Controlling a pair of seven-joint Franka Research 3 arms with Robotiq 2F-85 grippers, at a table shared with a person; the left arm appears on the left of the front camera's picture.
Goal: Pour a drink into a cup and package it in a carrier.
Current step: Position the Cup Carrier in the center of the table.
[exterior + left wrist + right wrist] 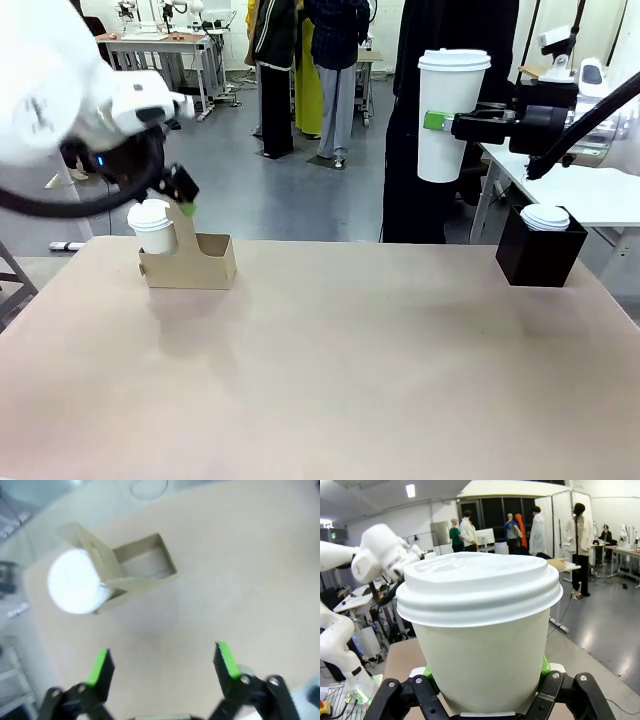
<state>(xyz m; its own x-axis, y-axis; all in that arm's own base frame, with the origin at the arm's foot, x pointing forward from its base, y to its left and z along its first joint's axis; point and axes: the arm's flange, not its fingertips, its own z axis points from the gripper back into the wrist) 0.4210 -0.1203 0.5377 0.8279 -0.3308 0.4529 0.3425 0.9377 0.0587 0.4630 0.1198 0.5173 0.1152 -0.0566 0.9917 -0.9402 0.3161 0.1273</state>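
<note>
1. Right claw (445, 122) was clamped on a lidded cup (450, 90), held high above the desk's (340, 360) right side.
2. Left claw (162, 662) hung wide open above the carrier (150, 547), one hole of which held another cup (75, 582).
3. Packaging seemed under way; next, the held cup would need lowering squarely into the free hole.

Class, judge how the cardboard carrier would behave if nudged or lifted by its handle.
The carrier looks like thin cardboard, so probably light and quick to slide. One lidded cup stands in one hole, the other is empty, so it would likely tilt toward the cup when lifted.
</note>
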